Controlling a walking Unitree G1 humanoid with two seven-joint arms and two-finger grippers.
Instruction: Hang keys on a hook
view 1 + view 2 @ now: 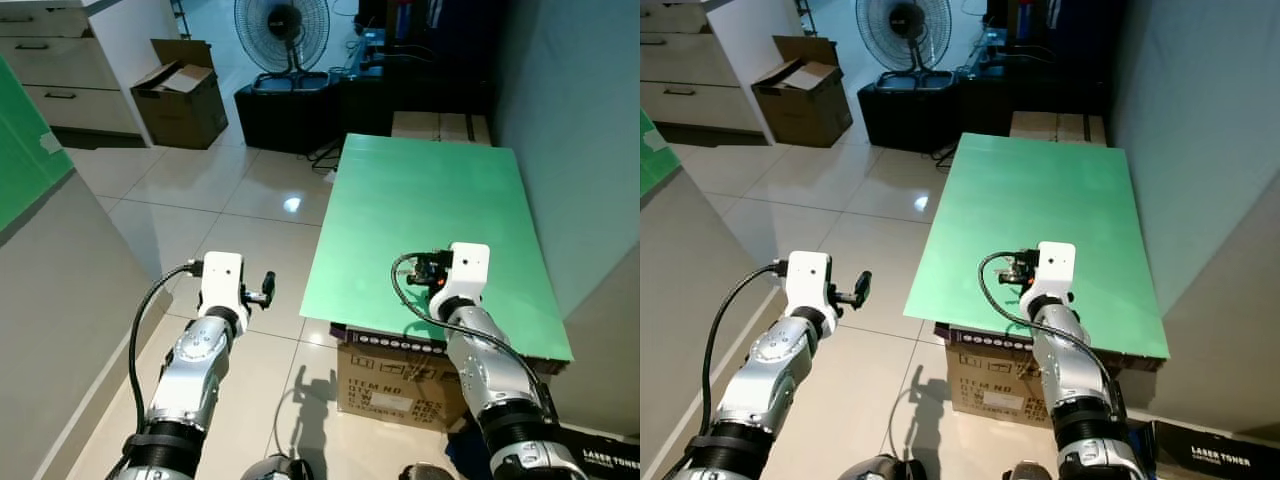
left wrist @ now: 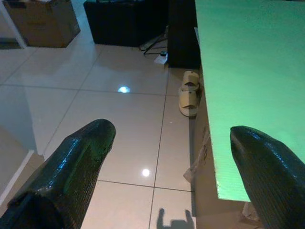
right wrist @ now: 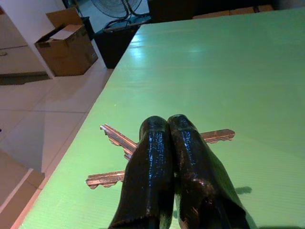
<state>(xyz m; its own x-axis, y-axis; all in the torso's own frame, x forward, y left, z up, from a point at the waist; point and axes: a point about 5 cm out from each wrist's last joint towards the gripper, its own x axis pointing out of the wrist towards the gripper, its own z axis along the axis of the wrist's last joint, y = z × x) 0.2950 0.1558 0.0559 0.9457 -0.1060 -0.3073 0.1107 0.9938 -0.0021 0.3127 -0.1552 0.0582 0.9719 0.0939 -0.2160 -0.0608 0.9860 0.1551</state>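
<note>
A: Where are the keys [image 3: 119, 143] seen?

B: They are seen above the green board [image 1: 430, 220], near its front edge, in the right gripper [image 3: 167, 125]. 3 coppery blades are fanned out from beneath the fingertips in the right wrist view; 1 is pointed one way and 2 the other.

A: How is that gripper set?

B: Its 2 black fingers are pressed together with no gap visible between them, right on the middle of the keys. The bunch is actually pinched, though the ring is hidden under the fingers.

A: And the left gripper [image 2: 171, 157]?

B: It is held spread wide with nothing between the fingers, out over the tiled floor [image 1: 200, 190] beside the board. A pair of beige slippers [image 2: 188, 93] is seen on the tiles near the board's edge.

A: What is the board laid on?

B: It is laid on a printed carton [image 1: 395, 385]. Behind it, a fan [image 1: 281, 30] is stood on a black cabinet [image 1: 285, 115], and an open box [image 1: 183, 92] is set by white drawers [image 1: 60, 70].
</note>
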